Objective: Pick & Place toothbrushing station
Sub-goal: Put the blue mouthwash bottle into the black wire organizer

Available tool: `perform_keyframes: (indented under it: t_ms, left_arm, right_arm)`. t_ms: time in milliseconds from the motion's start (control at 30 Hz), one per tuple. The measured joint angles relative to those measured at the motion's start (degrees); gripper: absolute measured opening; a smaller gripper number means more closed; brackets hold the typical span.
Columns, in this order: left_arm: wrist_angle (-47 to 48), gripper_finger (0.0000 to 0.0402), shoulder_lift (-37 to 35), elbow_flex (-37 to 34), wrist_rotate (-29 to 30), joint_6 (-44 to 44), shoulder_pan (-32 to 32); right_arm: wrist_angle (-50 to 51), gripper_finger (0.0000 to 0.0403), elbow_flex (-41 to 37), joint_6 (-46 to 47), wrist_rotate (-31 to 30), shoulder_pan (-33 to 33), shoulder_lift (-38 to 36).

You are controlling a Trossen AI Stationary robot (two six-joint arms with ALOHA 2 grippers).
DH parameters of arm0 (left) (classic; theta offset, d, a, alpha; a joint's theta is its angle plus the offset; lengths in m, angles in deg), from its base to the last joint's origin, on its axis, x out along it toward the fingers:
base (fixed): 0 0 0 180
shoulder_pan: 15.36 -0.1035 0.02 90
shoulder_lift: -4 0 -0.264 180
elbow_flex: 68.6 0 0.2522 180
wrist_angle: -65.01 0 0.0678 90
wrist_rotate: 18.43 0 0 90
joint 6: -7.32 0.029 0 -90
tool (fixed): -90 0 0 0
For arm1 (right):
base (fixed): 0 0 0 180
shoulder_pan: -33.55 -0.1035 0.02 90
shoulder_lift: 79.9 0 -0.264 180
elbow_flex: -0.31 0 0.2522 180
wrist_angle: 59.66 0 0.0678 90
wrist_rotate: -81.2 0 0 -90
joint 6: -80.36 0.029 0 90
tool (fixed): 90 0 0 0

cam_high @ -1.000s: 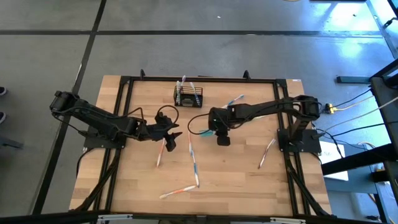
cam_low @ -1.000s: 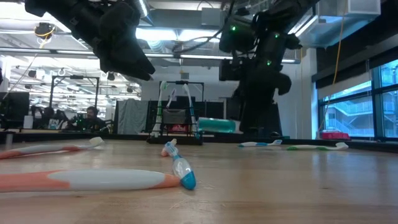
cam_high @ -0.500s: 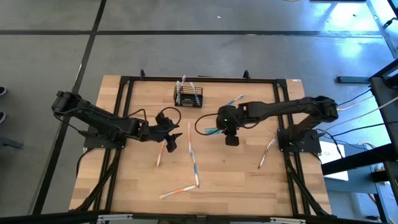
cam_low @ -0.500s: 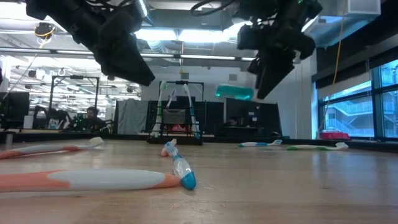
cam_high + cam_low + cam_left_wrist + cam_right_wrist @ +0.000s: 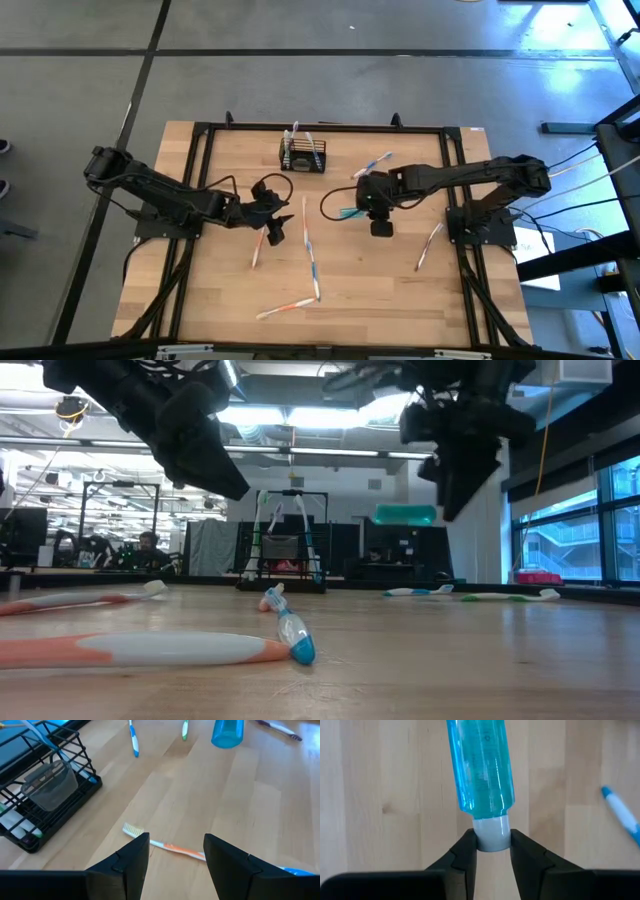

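Note:
The toothbrushing station (image 5: 303, 156), a small black wire basket, stands at the table's far middle with toothbrushes sticking up out of it; the left wrist view shows a clear cup inside the basket (image 5: 44, 795). My right gripper (image 5: 367, 209) hangs right of centre, shut on a teal tube (image 5: 346, 212), which also shows in the low view (image 5: 405, 514). My left gripper (image 5: 281, 217) hovers left of centre, open (image 5: 175, 845), above an orange toothbrush (image 5: 172, 848) lying flat on the wood. My right gripper pinches the tube's white cap (image 5: 491, 834) between its two fingers. The fingers come steeply from above. The teal body (image 5: 481, 767) sticks out past the fingertips toward the table's left, about level, lifted clear of the table.
Several toothbrushes lie loose on the wood: one orange (image 5: 259, 246), one blue-tipped (image 5: 311, 256), one near the front (image 5: 288, 307), one at the right (image 5: 428, 246), one far right of the basket (image 5: 375, 163). A black frame rail (image 5: 320, 127) borders the table.
My right gripper has risen and moved toward the table's right edge, staying shut on the teal tube. The tube has gone up with it, higher above the table, and stays about level.

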Motion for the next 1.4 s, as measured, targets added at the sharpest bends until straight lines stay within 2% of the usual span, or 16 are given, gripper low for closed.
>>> perform_keyframes:
  t_ms: [333, 633, 733, 867, 1033, 1200, 1400]
  left_arm:
    - [-0.01, 0.0184, 0.72, 0.07, -1.25, -0.11, 0.0]
    - [0.05, 0.0185, 0.72, 0.07, -1.19, -0.33, 0.0]
    - [0.01, 0.0185, 0.72, 0.07, -1.68, -0.86, 0.0]
    - [-0.32, 0.0185, 0.72, 0.07, -2.16, -0.47, 0.0]
    - [-2.49, 0.0185, 0.72, 0.07, -2.08, 6.26, 0.0]
    - [-6.76, 0.0185, 1.29, 0.07, -2.08, 13.35, 0.0]
    - [-11.86, 0.0185, 6.16, 0.07, -2.14, 27.86, 0.0]
  right_arm:
    - [-1.23, 0.0096, -8.32, 3.9, 0.0, -0.98, -0.34]
    - [-3.69, 0.0096, -9.9, 4.45, 0.0, -1.06, -1.8]
    - [-8.46, 0.0096, -9.9, 4.72, 0.0, -1.04, -2.18]
    - [-16.17, 0.0098, -9.88, 9.81, 0.03, -0.8, -2.22]
    - [-22.28, 0.0104, -9.89, 18.33, 0.4, -0.8, -2.11]
    - [-28.79, 0.0105, -9.88, 26.15, 4.58, -0.93, -2.11]
    - [-34.02, 0.0106, -9.88, 34.16, 7.79, -0.94, -2.11]
